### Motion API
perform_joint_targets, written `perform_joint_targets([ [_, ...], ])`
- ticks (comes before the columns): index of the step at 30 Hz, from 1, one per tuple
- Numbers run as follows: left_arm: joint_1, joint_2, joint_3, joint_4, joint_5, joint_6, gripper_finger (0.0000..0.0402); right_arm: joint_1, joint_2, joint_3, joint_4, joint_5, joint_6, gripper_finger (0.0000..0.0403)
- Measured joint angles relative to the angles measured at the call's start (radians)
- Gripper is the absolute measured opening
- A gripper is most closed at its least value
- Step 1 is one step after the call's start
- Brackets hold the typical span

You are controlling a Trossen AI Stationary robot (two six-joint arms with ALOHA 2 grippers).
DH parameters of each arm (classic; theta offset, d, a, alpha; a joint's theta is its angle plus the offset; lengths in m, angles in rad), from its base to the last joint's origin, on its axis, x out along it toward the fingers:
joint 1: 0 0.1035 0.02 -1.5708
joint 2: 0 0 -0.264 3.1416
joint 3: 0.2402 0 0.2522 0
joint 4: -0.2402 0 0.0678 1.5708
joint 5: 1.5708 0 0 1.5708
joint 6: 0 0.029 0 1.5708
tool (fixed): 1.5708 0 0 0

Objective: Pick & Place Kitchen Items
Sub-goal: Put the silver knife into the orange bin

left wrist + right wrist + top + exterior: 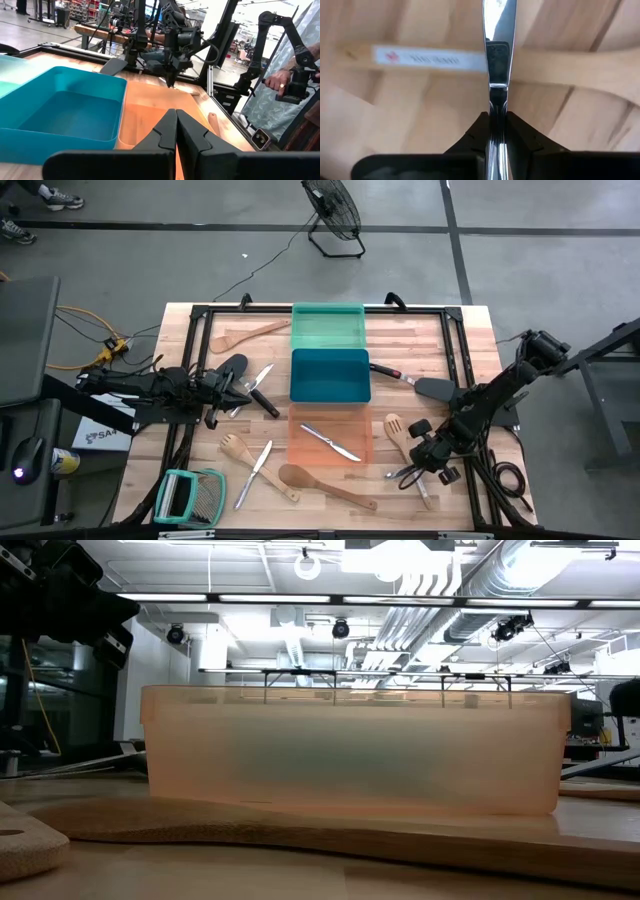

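My right gripper [408,471] is near the table's right front, shut on a silver knife [498,30]. A pale wooden utensil with a white label [425,59] lies crosswise under the knife. My left gripper [176,126] is shut and empty, left of the blue tray [330,375]; it also shows in the high view [243,388]. A black spatula [232,367] and a silver knife [262,374] lie beside it. A silver utensil [332,442] lies in the orange tray [330,435]. A slotted wooden spatula [396,428] lies near my right gripper. My right gripper pinches the silver knife's narrow handle [497,107] between its two fingers. The knife runs straight forward along the fingers and past their tips, over the wooden utensil. Whether it is clear of the table, I cannot tell.
A green tray [328,325] stands at the far middle. A wooden spatula [245,335], wooden fork [235,447], silver knife [254,471], wooden spoon [320,485], black spatula [432,388] and a green-framed tool [190,498] lie around. A person's hand [280,85] shows beyond the table.
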Motion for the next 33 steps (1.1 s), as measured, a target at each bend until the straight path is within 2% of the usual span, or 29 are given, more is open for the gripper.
perform_joint_targets([
  [7,0.000,0.000,0.000,0.000,0.000,0.000,0.0000,0.031,-0.075,0.061,-0.046,0.000,0.022,0.0030],
  [21,0.000,0.000,0.000,0.000,0.000,0.000,0.0000,0.046,-0.259,0.229,-0.049,0.196,0.014,0.0030],
  [25,0.000,0.000,0.000,0.000,0.000,0.000,0.0000,0.046,-0.296,0.243,0.025,0.288,-0.022,0.0030],
  [33,0.000,0.000,0.000,0.000,0.000,0.000,0.0000,0.028,-0.333,0.244,0.309,0.428,-0.169,0.0030],
])
